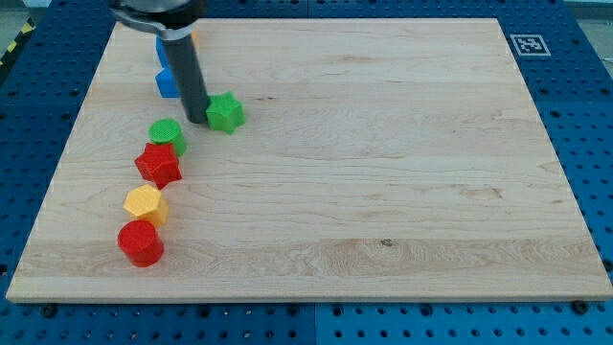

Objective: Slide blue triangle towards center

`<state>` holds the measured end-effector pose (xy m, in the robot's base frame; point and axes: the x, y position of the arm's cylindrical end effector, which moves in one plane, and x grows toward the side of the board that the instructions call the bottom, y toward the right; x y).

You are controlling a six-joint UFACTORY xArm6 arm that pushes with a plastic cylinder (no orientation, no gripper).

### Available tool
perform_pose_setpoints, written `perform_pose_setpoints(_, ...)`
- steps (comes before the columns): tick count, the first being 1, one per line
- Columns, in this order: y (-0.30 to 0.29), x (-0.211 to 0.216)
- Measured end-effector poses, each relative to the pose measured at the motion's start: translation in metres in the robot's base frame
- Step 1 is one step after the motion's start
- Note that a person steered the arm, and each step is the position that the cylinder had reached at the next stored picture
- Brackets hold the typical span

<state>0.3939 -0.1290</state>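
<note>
My tip point(195, 121) rests on the board near the view's top left, right against the left side of a green star block point(227, 113). Behind the rod, two blue blocks show only in part. One point(168, 82) lies just to the upper left of the tip. The other point(161, 46) lies higher up near the board's top edge. The rod hides their shapes, so I cannot tell which is the blue triangle. A sliver of an orange block point(192, 39) shows beside the upper blue one.
A column of blocks runs down the view's left: a green cylinder point(167, 135), a red star point(159, 165), a yellow hexagon point(146, 204) and a red cylinder point(141, 242). A black-and-white marker point(526, 44) sits at the board's top right corner.
</note>
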Motion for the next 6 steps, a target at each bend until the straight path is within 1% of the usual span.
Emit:
perform_pose_setpoints(1,0.039,0.0)
perform_pose_setpoints(2,0.059,0.003)
perform_pose_setpoints(3,0.041,0.004)
perform_pose_setpoints(5,-0.078,0.003)
perform_pose_setpoints(6,-0.105,-0.027)
